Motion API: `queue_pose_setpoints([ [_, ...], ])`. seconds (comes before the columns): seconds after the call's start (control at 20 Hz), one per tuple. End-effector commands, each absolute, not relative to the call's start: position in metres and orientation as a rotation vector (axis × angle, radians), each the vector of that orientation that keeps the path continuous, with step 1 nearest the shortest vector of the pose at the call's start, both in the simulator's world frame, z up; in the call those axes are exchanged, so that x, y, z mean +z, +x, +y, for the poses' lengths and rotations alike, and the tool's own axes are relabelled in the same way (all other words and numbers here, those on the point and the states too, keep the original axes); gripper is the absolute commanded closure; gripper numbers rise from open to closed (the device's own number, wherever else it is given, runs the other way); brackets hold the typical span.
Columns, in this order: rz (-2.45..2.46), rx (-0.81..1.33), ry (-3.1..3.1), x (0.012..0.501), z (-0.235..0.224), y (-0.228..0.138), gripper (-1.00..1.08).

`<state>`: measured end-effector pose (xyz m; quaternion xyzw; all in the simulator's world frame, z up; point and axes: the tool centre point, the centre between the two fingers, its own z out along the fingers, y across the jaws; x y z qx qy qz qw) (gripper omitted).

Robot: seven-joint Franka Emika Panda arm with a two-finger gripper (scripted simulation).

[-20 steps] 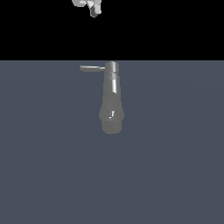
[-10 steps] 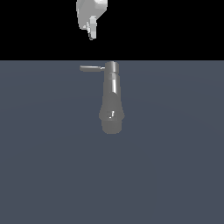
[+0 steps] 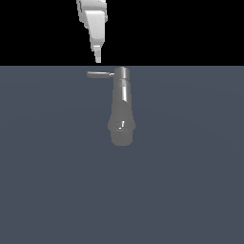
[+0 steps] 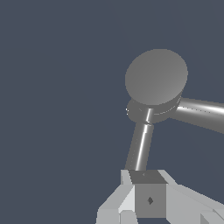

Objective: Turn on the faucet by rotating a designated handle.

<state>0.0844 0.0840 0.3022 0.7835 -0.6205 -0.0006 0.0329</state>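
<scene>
The glossy grey faucet point(image 3: 121, 112) lies on the dark floor, with its cylindrical cap point(image 3: 122, 72) at the far end and its wide rounded end nearer the camera. The handle point(image 3: 100, 74), a thin lever, sticks out from the cap toward the exterior view's left. My white gripper point(image 3: 98, 59) hangs just above the handle's outer part, fingers together and holding nothing, a small gap away from the lever. In the wrist view the cap point(image 4: 156, 81), handle point(image 4: 140, 146) and faucet body point(image 4: 201, 113) show beyond my gripper point(image 4: 144, 175), whose tips cover the lever's end.
A flat dark blue-grey floor point(image 3: 57, 181) spreads all around the faucet. A black background point(image 3: 190, 28) fills the space behind the gripper. No other objects show.
The gripper has come down from the top of the exterior view to just above the handle. The faucet and handle have not moved.
</scene>
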Motion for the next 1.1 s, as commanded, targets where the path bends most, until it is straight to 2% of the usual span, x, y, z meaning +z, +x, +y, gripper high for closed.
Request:
queue_pose_setpoints([
  [0.0, -1.979, -0.014, 2.361, 0.287, 0.089, 0.093, 1.08],
  [0.5, -2.160, -0.055, 2.216, 0.245, 0.102, 0.115, 1.08],
  [1.05, -2.204, -0.067, 2.177, 0.234, 0.105, 0.119, 1.08],
])
